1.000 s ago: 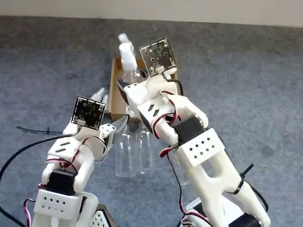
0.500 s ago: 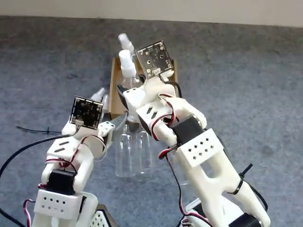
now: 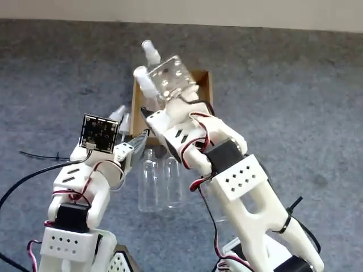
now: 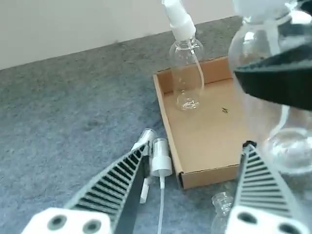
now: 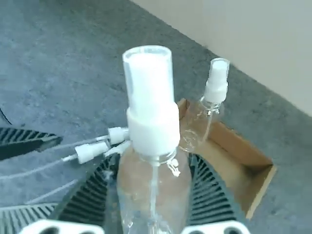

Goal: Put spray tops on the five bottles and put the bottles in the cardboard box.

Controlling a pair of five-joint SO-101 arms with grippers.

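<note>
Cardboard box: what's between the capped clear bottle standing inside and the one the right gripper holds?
Left wrist view: only bare brown cardboard box floor between standing clear plastic bottle and held bottle.

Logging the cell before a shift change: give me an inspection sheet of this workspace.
Surface: grey carpet.
Job's things: brown cardboard box holds one spray-topped clear bottle; uncapped clear bottles lie outside it; loose white spray tops lie beside it.
Clutter: thin black strand on the carpet.
Grippers: left gripper open near the spray tops; right gripper shut on a second topped bottle.
Cables: black cable beside the left arm.
Surroundings: pale wall.
</note>
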